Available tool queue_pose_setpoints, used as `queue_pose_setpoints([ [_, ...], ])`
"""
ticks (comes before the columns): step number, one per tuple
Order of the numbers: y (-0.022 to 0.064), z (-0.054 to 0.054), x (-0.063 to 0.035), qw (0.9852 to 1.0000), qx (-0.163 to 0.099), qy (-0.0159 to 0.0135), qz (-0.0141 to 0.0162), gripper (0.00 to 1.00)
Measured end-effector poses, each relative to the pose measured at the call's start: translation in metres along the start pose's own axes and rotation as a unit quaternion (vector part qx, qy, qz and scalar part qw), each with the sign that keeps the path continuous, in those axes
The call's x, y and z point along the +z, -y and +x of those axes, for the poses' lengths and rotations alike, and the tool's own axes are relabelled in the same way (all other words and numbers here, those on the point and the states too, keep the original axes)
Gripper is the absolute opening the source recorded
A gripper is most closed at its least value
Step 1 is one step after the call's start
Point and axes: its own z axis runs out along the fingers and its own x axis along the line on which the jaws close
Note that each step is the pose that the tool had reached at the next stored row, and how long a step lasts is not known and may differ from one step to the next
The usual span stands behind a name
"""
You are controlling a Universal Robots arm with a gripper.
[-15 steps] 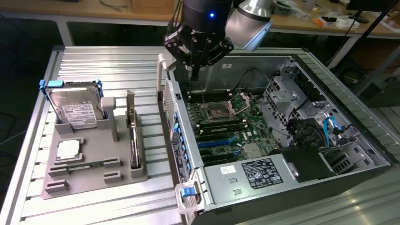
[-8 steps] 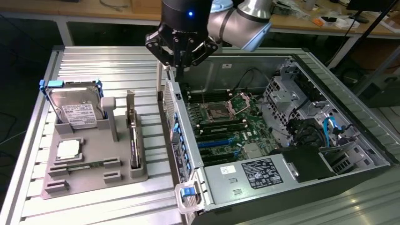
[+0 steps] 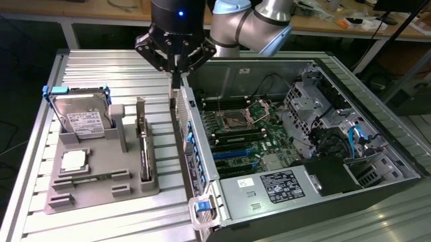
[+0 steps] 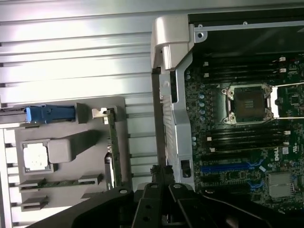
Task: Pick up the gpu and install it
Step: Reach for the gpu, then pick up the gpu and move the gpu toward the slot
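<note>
Tabletop (image 3: 101,70): ribbed metal, carrying the case and the holder side by side.
Computer case (image 3: 235,78): open, lying on its side, on the exterior view's right; motherboard (image 3: 249,131) exposed, blue slots (image 3: 232,154) near its middle.
Holder (image 3: 101,189): grey tray at 9 o'clock of the case, with compartments for parts.
Hard drive (image 3: 84,121): silver with a white label, propped in the holder's far compartment; not the target.
Tool (image 3: 176,75) (image 4: 164,173): jaws closed, nothing seen between them; hangs over the case's wall nearest the holder.
Gpu (image 3: 143,156) (image 4: 112,152): stands on edge in the holder's slot nearest the case, silver bracket (image 3: 141,108) (image 4: 100,112) at its far end.
Key relation: in the exterior view the gpu lies between 6 and 7 o'clock from the tool, well apart. Its long axis runs 12 to 6, roughly parallel to the case wall.
Hidden: the gpu shows as a narrow dark strip, its faces unseen and its lower edge sunk in the slot.
Unclear: whether the tool's tips touch the case wall or hang above it cannot be told.
</note>
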Motion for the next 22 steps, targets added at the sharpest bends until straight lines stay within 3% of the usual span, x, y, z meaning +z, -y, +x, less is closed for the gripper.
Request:
queue_pose_setpoints([
  [16, 0.0051, 0.065, -0.0017, 1.0000, 0.000, 0.0000, -0.0001, 0.11],
  [19, 0.0057, 0.072, -0.0019, 1.0000, 0.000, -0.0001, -0.0001, 0.11],
  [22, 0.0058, 0.073, -0.0018, 1.0000, 0.000, 0.0000, -0.0001, 0.11],
])
